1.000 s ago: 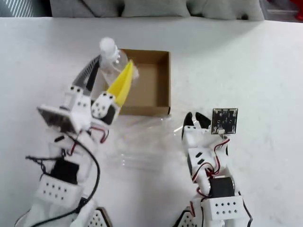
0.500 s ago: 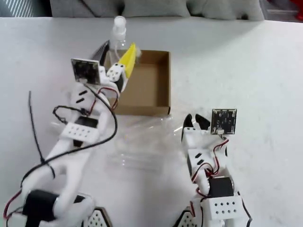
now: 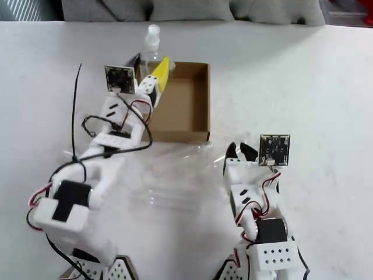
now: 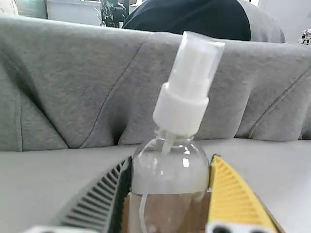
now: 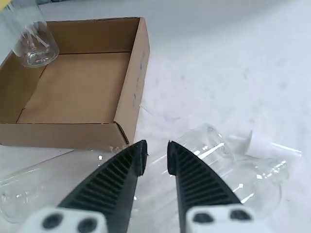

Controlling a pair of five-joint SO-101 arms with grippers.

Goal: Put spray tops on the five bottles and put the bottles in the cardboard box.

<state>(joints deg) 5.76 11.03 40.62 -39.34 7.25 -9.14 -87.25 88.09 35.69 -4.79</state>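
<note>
Bottle (image 4: 167, 179) with spray top (image 4: 187, 87) clamped in left gripper (image 4: 170, 167) above cardboard box (image 3: 186, 105) corner, right gripper (image 5: 156, 148) slightly apart over clear bottles (image 5: 214, 145)

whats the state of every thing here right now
clear plastic bottle with white spray top: capped, held over box corner
left gripper: fingers shut on that bottle
brown cardboard box: open-topped
clear bottles in front of box: lying on their sides
right gripper: fingers slightly open, holding nothing
</note>
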